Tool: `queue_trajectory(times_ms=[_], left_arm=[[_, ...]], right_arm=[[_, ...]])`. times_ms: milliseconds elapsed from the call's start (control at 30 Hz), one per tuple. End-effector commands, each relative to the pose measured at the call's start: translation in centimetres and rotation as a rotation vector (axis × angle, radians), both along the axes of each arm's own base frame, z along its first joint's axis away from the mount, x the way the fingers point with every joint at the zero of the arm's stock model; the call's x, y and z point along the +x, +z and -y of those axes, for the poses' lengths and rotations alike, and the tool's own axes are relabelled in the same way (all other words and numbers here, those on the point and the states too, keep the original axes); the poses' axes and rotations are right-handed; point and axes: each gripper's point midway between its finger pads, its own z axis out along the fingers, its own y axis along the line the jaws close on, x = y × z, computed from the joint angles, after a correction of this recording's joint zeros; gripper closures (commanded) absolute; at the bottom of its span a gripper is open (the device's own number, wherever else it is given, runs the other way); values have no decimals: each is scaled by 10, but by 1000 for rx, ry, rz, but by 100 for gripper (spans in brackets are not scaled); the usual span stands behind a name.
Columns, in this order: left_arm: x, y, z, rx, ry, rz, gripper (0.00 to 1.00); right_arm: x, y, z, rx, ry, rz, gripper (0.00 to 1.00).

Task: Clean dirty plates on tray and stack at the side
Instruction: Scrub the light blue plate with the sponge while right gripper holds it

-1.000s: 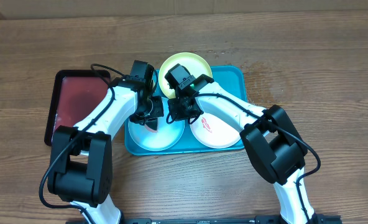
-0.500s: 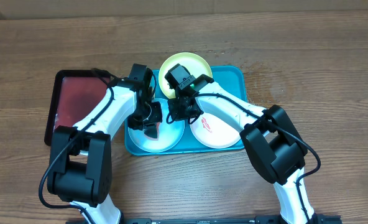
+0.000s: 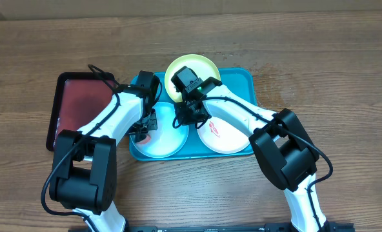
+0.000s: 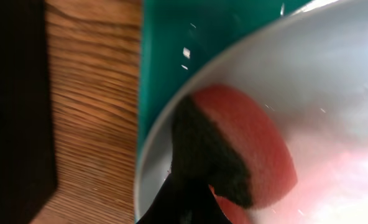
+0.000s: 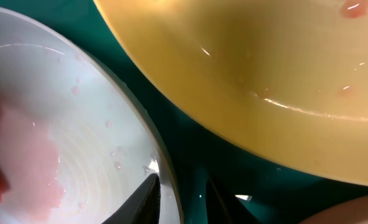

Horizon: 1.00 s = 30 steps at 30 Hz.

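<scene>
Two plates are lying side by side at the near end of the tray (image 3: 241, 80): the light blue plate (image 3: 165, 143) on the left and the white plate (image 3: 226, 136), which is showing a red smear, on the right. On the light blue one the left gripper (image 3: 147, 127) is pinching a sponge (image 4: 246, 140) tight, red foam with a dark scouring face, and is pressing it against the plate's left inner wall, close to the rim. The right gripper (image 3: 183, 118) is standing narrow, with one finger (image 5: 148, 194) inside the far right rim of the same plate and the other seemingly outside it, not pinning the plate, so that it is sliding a little under the scrub. A pink film (image 4: 333, 180) is showing beside the sponge, so the wiping looks only part done. To do this step well, the left arm should be pressing evenly and sweeping from the wall toward the middle and across, covering the whole face rather than one patch, while the right grip should be holding firm. Too hard a sideways push near the rim could be tipping the plate or pulling it from the fingers. Farther off, the yellow-green plate (image 3: 201, 67) is sitting partly over the tray's far rim, carrying small red spots. None of the three plates is stacked at the side yet, and the dark red tray (image 3: 78, 103) is lying apart on the left.
</scene>
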Motion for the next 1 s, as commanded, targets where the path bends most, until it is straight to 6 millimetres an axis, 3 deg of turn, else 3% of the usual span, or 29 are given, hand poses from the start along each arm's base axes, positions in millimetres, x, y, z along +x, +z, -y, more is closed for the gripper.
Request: queue_trajectory(times_ms=[0, 167, 300, 433, 533, 733, 967], left_arm=[[16, 6, -11, 48, 33, 49, 96], [30, 11, 18, -115, 26, 76, 95], [39, 11, 61, -355, 0, 90, 96], [41, 15, 85, -486, -27, 89, 96], [39, 16, 88, -501, -29, 81, 96], [30, 14, 86, -492, -23, 46, 96], [-10, -8, 72, -419, -28, -81, 96]], right_arm=[[-2, -12, 2, -25, -3, -16, 74], [-3, -12, 2, -24, -2, -20, 74], [-4, -14, 2, -28, -2, -25, 74], [-8, -21, 6, -40, -3, -40, 74], [-10, -25, 7, -44, -3, -45, 74], [-10, -26, 8, -43, -10, -45, 92], [-9, -26, 8, -42, -25, -45, 95]])
